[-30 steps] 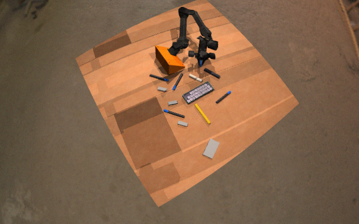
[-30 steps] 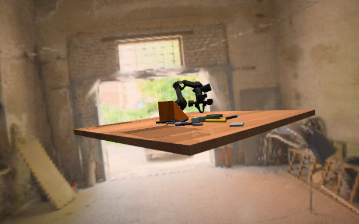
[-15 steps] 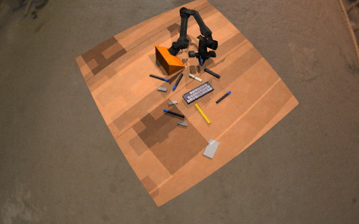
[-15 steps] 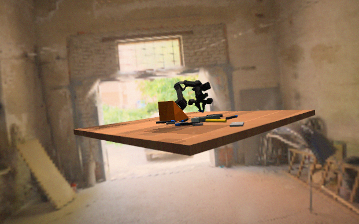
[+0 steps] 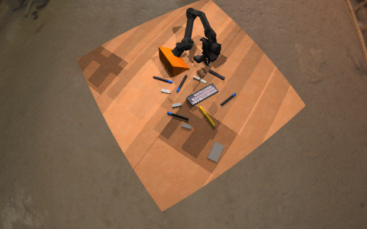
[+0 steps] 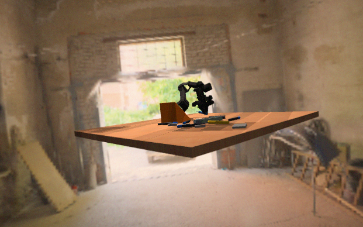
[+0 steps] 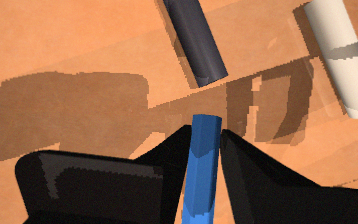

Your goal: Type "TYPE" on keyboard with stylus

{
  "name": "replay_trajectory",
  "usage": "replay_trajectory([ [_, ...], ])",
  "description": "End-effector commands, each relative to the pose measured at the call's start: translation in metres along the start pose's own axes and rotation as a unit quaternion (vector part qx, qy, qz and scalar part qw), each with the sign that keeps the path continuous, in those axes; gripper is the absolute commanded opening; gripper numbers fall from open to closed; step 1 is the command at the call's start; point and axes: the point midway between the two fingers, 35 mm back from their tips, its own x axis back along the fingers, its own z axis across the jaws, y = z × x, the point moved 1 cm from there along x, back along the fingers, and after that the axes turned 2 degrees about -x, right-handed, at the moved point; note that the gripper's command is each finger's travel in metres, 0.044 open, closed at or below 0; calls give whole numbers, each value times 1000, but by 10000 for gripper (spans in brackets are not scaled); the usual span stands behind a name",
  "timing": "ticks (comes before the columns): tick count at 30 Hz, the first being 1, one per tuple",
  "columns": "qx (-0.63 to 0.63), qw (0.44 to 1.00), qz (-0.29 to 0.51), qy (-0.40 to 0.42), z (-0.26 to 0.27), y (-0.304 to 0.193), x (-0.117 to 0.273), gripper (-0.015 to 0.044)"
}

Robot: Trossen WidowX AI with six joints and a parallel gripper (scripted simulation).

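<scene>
The blue stylus (image 5: 207, 64) (image 6: 203, 112) (image 7: 201, 170) is between the fingers of my gripper (image 7: 205, 133), which is shut on it. In the wrist view one end sticks out slightly past the fingertips, and the rest runs back out of the bottom of the frame. In the exterior view the stylus looks raised above the desk. The keyboard (image 5: 203, 95) (image 6: 201, 120) lies on the desk with light keys facing up, apart from the stylus. In the top view it is below the gripper in the picture. The key letters are too small to read.
A dark cylinder (image 5: 217, 75) (image 7: 198, 42) and a white cylinder (image 5: 200, 79) (image 7: 341, 60) lie between gripper and keyboard. An orange wedge (image 5: 173, 61) (image 6: 168, 112) stands beside the arm. Several blue-capped black pens, a yellow bar (image 5: 207, 116) and small grey blocks lie around the keyboard.
</scene>
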Motion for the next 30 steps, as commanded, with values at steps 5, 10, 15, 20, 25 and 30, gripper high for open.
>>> replay_trajectory([
  [5,113,992,12,60,8,-2,-1,0],
  [10,179,979,7,96,13,-2,1,0],
  [15,245,961,-6,131,17,-1,3,0],
  [20,308,937,-27,164,22,1,5,0],
  [25,368,908,-55,194,27,3,9,0],
  [30,417,879,-84,216,31,5,13,0],
])
